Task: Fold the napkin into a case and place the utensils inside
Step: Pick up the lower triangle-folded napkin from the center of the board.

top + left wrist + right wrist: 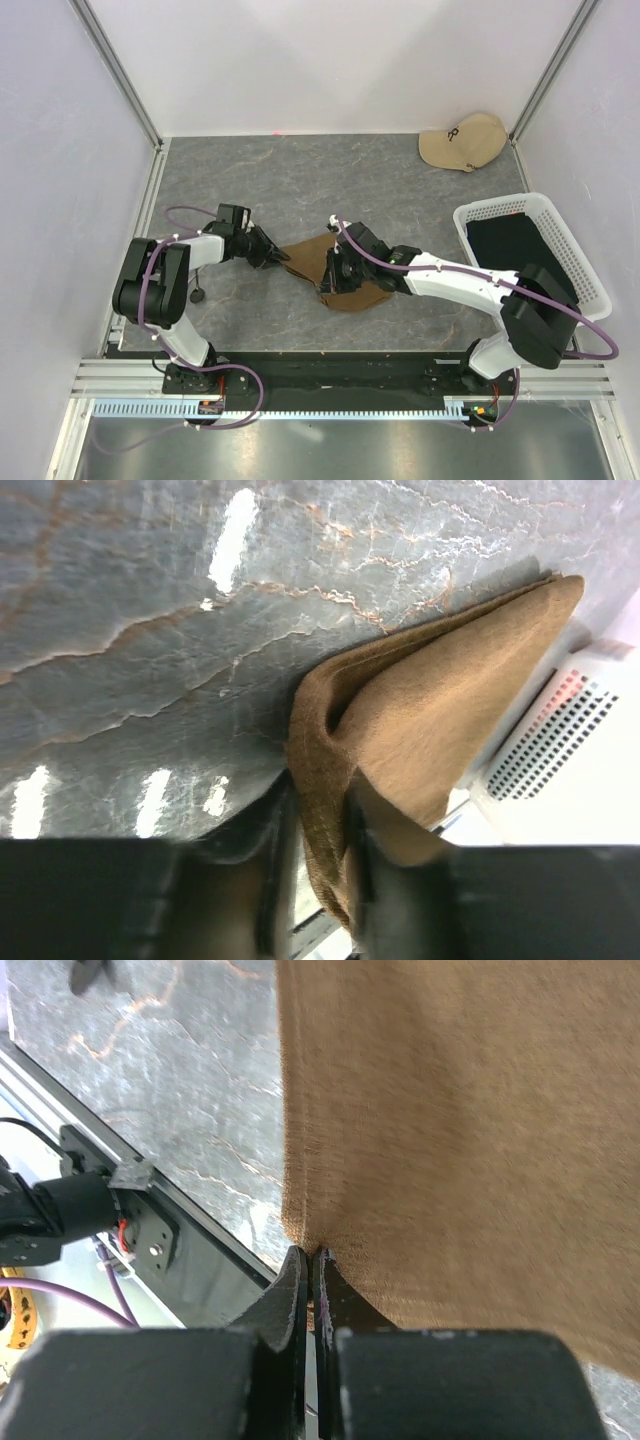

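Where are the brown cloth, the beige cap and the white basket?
Olive-brown cloth napkin (305, 260): top view, bare left part.
Beige baseball cap (472, 135): top view, crown.
White plastic mesh basket (499, 203): top view, far rim.

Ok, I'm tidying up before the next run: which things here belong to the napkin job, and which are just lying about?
Job: napkin; left gripper and right gripper, both on it.
Lying about: beige cap; white mesh basket; black fabric inside it.
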Action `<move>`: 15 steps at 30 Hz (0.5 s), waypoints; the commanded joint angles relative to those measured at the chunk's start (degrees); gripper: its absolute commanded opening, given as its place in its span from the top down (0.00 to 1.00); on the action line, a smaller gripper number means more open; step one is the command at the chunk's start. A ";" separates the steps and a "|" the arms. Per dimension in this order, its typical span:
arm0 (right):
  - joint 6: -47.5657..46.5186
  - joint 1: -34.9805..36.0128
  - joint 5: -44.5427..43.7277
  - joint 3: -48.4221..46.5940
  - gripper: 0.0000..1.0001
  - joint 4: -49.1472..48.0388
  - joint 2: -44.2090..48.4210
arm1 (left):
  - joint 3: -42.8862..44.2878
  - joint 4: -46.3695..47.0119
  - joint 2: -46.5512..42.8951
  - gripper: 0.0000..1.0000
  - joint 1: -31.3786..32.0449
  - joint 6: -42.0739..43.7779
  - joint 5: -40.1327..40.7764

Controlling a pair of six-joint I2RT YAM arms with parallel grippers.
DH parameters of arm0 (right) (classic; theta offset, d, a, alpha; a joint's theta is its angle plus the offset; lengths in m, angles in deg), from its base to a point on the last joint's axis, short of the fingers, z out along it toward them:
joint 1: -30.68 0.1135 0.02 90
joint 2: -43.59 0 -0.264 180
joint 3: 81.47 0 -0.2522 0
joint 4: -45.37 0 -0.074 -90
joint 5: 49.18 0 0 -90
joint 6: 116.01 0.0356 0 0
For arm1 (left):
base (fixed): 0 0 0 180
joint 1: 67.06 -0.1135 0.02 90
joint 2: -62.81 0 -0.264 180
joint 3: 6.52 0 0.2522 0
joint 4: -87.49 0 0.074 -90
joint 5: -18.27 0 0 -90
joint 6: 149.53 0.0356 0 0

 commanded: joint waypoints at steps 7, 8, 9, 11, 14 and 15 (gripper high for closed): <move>3.90 4.91 7.75 9.01 1.00 -11.84 2.09 | 6.23 -16.29 -8.39 0.98 0.79 12.64 16.15; 5.04 5.62 8.63 10.32 1.00 -13.18 1.21 | 7.02 -17.88 -9.27 0.98 0.96 13.27 17.74; 6.09 6.41 10.99 11.20 1.00 -16.06 0.94 | 7.29 -20.33 -10.49 0.98 1.31 13.80 19.33; 10.04 6.42 13.64 14.44 1.00 -24.06 0.50 | 8.52 -22.46 -11.73 0.98 2.19 14.59 24.07; 12.51 5.54 15.75 17.71 1.00 -29.62 0.94 | 12.02 -26.24 -11.57 0.98 4.82 14.77 31.36; 12.95 4.49 16.63 18.50 1.00 -31.11 1.20 | 13.52 -28.60 -9.65 0.98 5.62 14.59 33.04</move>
